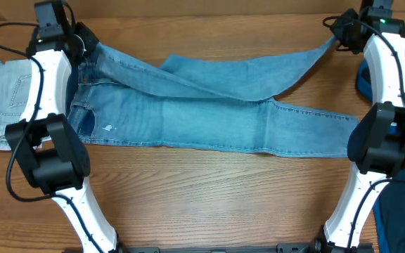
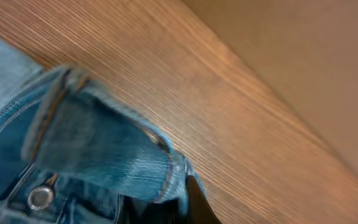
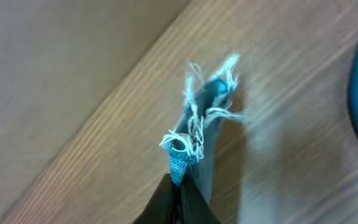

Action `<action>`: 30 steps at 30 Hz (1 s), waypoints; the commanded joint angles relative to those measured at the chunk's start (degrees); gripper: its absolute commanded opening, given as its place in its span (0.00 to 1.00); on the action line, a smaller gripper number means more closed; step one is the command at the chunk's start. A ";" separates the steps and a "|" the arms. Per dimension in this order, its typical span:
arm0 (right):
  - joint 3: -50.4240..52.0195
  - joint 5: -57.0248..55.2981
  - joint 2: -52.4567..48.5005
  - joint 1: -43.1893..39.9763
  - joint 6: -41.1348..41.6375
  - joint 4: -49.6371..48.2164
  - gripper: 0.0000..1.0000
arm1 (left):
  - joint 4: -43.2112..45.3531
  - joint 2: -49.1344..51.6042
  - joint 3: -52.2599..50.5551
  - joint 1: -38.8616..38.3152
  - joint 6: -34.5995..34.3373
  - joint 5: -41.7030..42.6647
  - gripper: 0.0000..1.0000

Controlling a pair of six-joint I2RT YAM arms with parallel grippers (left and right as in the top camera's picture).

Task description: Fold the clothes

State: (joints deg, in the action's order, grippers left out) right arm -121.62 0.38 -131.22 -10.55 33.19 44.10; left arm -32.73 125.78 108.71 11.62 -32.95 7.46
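L gripper [image 2: 166, 210] is pinched tight on the waistband corner [image 2: 98, 143]; R gripper [image 3: 178, 190] is clamped on the frayed leg hem [image 3: 199, 134]. The mid-blue jeans [image 1: 209, 123] lie across mid table [image 1: 209, 190]. Step, prob.: lengthwise fold. Next needs both arms carrying far leg over near leg together. Count: 1 mid-blue pair, 1 paler jeans [image 1: 2, 98] at L, 1 deep-blue top [image 1: 403, 211] at R.

My overhead view is bright and evenly lit, sharp across the desk [image 1: 209, 197], with only thin soft shadows under the edge of the jeans [image 1: 209, 123]. Both wrist views come through smeared. Just above the left gripper [image 2: 166, 211] the denim and wood grain look soft and streaky. Above the right gripper [image 3: 178, 202] the frayed hem [image 3: 204, 118] is blurred and throws a dim grey shadow to its right. The gripper itself reads dark.
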 commanded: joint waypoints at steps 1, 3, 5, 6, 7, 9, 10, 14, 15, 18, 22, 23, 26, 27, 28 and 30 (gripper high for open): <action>-1.44 -2.27 -1.07 -0.09 -0.46 -1.95 0.04 | 0.48 4.24 1.44 -0.50 4.02 -0.83 0.04; -1.44 -2.27 -1.73 -0.11 -0.46 -2.73 0.04 | 0.68 5.20 1.44 -0.52 5.84 -0.90 0.06; -1.44 -2.21 -2.86 -0.11 -0.46 -3.13 0.04 | 0.68 5.44 1.44 -0.52 7.06 -2.14 0.06; -1.44 -2.16 -3.48 -0.11 -0.46 -3.26 0.04 | 0.72 5.44 1.44 -0.50 7.61 -2.25 0.08; -1.44 -1.99 -4.42 -0.11 -0.46 -3.43 0.04 | 0.85 5.44 1.44 -0.50 7.69 -2.69 0.09; -1.42 -1.09 -6.27 -0.07 -0.48 -3.61 0.04 | 0.90 5.44 1.44 -0.50 7.69 -3.02 0.26; -1.42 -0.72 -6.51 -0.07 -1.42 -3.78 0.06 | 1.01 5.44 1.44 -0.50 7.78 -2.99 0.58; -1.66 2.23 -6.47 -0.07 -8.57 -4.50 0.89 | 0.63 5.35 3.87 -0.50 11.30 2.16 1.00; -1.68 2.78 -6.47 -0.07 -9.33 -4.11 0.95 | -0.42 5.35 5.53 -0.50 11.78 2.75 1.00; -3.10 5.11 -6.36 -0.13 -11.17 -3.17 1.00 | -6.67 5.35 14.60 -0.52 14.40 2.64 1.00; -12.13 4.87 -5.66 -0.11 -12.68 4.26 1.00 | -19.93 5.35 29.94 -0.52 16.72 1.88 1.00; -16.11 4.00 -5.51 -0.11 -12.68 8.59 1.00 | -25.14 5.35 34.27 -0.52 16.70 0.76 1.00; -27.08 1.60 -5.18 -0.11 -12.39 24.90 1.00 | -41.05 5.35 42.56 -0.52 16.35 -2.84 0.62; -29.68 1.62 -5.16 -0.11 -12.17 29.66 1.00 | -45.33 5.35 43.52 -0.52 15.74 -3.76 0.40; -32.20 1.62 -5.14 -0.13 -12.20 34.25 1.00 | -48.70 5.35 43.82 -0.52 15.06 -3.91 0.14; -36.02 1.62 -5.07 -0.42 -12.22 41.18 0.94 | -53.46 5.35 43.80 -0.52 14.71 -4.15 0.04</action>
State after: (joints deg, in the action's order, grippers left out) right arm -152.22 2.85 -137.84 -10.48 21.17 79.70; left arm -82.39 131.15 151.46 11.62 -17.78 5.32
